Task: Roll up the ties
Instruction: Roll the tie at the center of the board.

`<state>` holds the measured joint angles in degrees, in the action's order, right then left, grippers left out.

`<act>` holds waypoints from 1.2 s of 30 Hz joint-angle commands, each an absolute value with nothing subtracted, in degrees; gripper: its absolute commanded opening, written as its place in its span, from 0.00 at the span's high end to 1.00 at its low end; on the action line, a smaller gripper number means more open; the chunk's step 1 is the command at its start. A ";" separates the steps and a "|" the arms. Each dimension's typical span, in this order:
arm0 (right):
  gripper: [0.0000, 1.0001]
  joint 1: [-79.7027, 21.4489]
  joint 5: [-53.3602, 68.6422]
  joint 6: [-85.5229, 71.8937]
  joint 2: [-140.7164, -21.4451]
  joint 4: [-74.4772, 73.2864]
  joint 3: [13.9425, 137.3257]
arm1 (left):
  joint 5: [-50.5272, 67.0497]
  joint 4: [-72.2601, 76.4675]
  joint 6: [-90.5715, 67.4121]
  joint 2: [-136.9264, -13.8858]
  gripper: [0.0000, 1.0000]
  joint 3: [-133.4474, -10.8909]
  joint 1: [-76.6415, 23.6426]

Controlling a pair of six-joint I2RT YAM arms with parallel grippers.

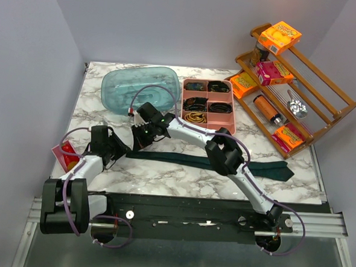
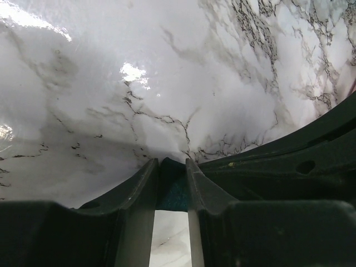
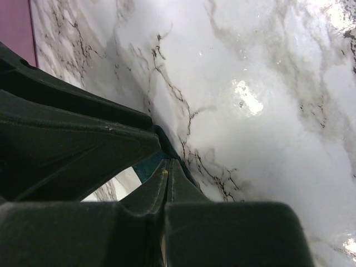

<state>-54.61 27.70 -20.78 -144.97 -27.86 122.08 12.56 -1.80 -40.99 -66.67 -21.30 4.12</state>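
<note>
A long dark teal-green fabric necktie lay flat across the white marble table. The left gripper was closing its slightly parted fingers around the narrow end — the right gripper, fingers pressed together, nipped the same teal fabric just beside.

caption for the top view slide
Left gripper closes on and right gripper pinches one end of the dark green tie stretched across the marble table.
</note>
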 commanded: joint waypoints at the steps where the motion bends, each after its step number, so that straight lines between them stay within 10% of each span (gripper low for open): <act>1: 0.94 -53.79 27.95 -21.09 -143.88 -28.83 121.73 | 13.01 -3.25 -40.08 -67.59 0.69 -19.78 4.31; 8: 0.94 -53.88 27.69 -20.48 -142.56 -28.92 122.08 | 12.83 -3.96 -38.67 -66.97 0.99 -20.74 4.22; 36: 0.94 -54.58 23.03 -17.75 -138.78 -28.92 116.98 | 9.84 -8.61 -37.00 -66.36 1.00 -30.14 -1.74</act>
